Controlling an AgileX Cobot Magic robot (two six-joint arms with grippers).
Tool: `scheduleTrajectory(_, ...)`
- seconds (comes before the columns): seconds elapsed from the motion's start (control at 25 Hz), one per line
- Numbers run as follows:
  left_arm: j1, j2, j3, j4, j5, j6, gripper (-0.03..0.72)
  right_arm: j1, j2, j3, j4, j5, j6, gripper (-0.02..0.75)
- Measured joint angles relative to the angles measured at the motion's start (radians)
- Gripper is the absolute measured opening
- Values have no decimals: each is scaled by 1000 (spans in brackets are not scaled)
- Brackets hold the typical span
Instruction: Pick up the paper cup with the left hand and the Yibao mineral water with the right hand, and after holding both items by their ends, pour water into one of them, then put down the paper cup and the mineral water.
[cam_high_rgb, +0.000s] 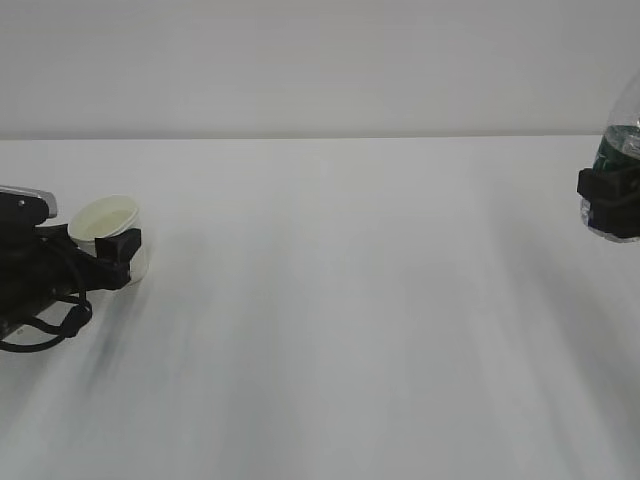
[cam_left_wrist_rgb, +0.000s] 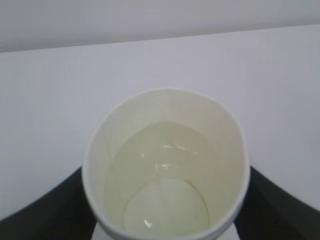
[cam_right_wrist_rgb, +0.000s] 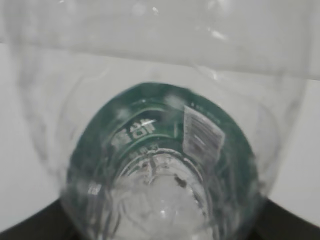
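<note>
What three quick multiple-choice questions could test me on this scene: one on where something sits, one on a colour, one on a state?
1. Where is the paper cup?
A. far left of the table
B. centre
C. far right

2. What colour is the label on the mineral water bottle?
A. red
B. dark green
C. yellow

3. What is inside the cup?
A. nothing
B. some liquid
C. a lid

Answers:
1 A: the exterior view shows it at the left gripper.
2 B: the right wrist view shows a green band.
3 B: the left wrist view shows a shallow pool with glints.
</note>
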Motion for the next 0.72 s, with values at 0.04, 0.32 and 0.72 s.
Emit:
scheduleTrajectory(0.04,0,0,0,0,0,0,552,0,0,0,0,0,0,401)
scheduleTrajectory(0.32,0,0,23,6,-2,0,552,0,0,0,0,0,0,401)
scheduleTrajectory(0.72,0,-7,68,6,-2,0,552,0,0,0,0,0,0,401)
